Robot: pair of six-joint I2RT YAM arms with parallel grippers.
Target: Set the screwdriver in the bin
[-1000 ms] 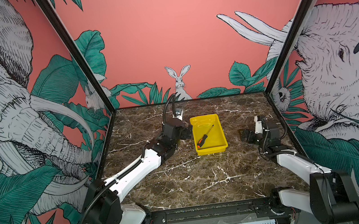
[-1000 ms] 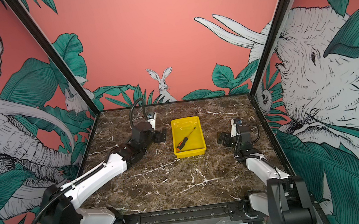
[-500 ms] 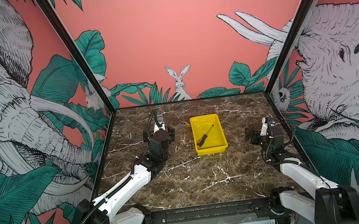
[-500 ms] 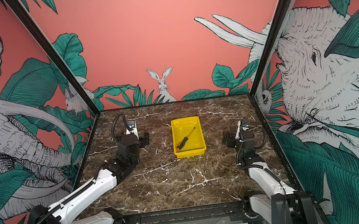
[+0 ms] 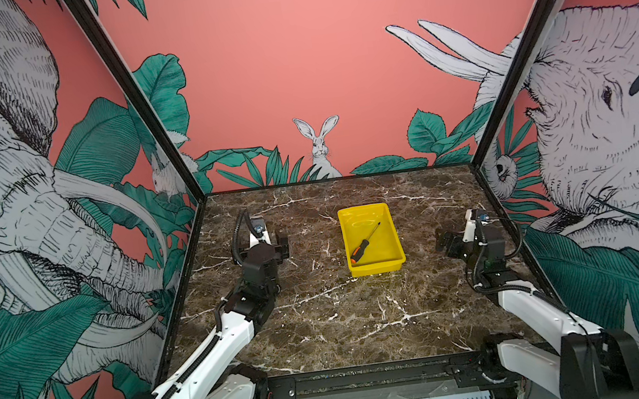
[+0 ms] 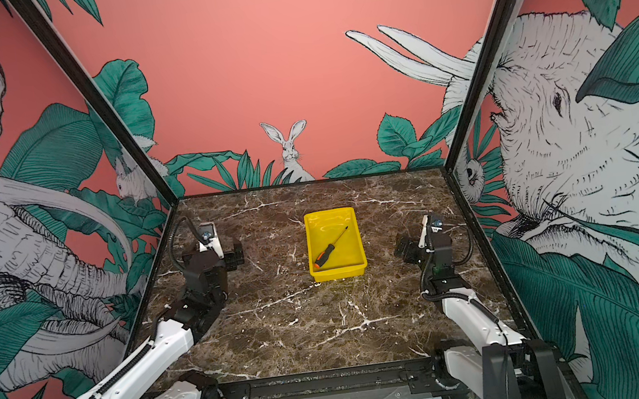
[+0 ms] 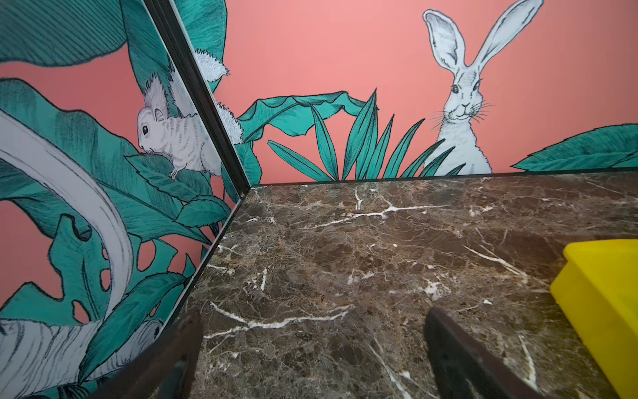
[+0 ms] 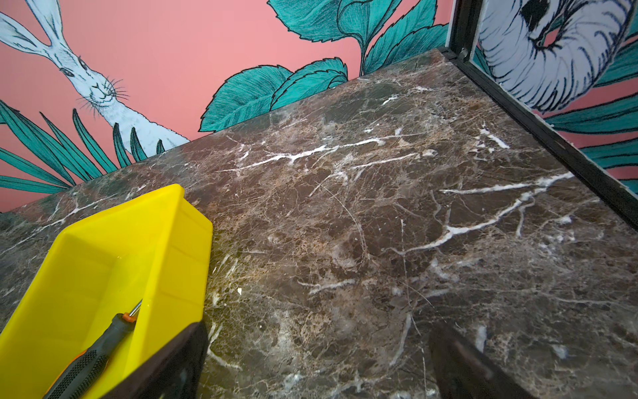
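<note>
1. A brown marble tabletop (image 5: 326,325) sits inside a booth with jungle-print walls. A robot arm reaches in from each front corner.
2. The bin (image 5: 377,271), a shallow yellow tray, sits near the middle of the tabletop, a little toward the back edge. Its long sides run front to back.
3. The screwdriver (image 5: 366,241) lies flat on the floor of the bin, in both top views (image 6: 331,247). Its long axis runs diagonally: the orange butt points to the bin's front left corner and the thin shaft points to the back right.
4. The left tool (image 5: 271,246) hovers near the left edge of the tabletop, well apart from the bin. Its jaws are wide and hold nothing. The left wrist view shows bare marble between them, with the bin (image 7: 600,311) off to one side.
5. The right tool (image 5: 451,240) hovers near the right edge. Its jaws are also spread wide and hold nothing. The right wrist view shows the bin (image 8: 172,241) just beside one finger, with the screwdriver (image 8: 93,355) handle inside it.
6. The bin lies between the two tools, to the right of the left tool and to the left of the right one. The right tool looks slightly nearer.
7. Judged from this layout, the task looks complete, and the coming move needs no grasp, only clearance from the bin.
</note>
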